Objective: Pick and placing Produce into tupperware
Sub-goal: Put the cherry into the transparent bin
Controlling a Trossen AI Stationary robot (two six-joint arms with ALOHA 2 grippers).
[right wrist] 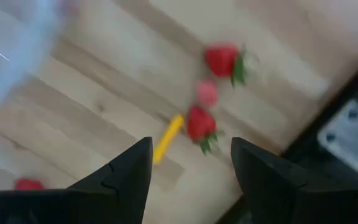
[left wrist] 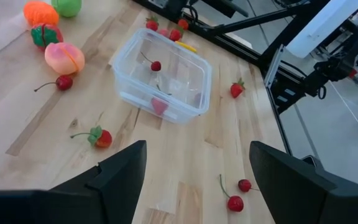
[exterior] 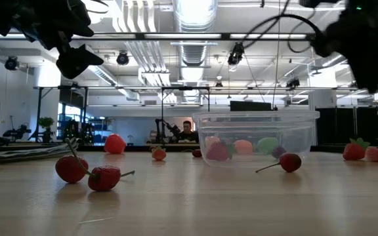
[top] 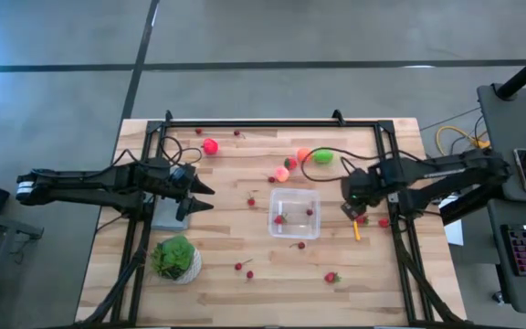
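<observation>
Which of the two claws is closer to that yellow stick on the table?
The right. The right gripper hangs almost over the yellow stick; the left gripper sits far off, beyond the clear box.

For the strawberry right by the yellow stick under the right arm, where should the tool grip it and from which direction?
Grip the strawberry across its plump red body, coming straight down from above. It lies flat on the table with its leafy cap to one side, and the yellow stick sits close beside it, so a sideways approach would likely knock that.
</observation>
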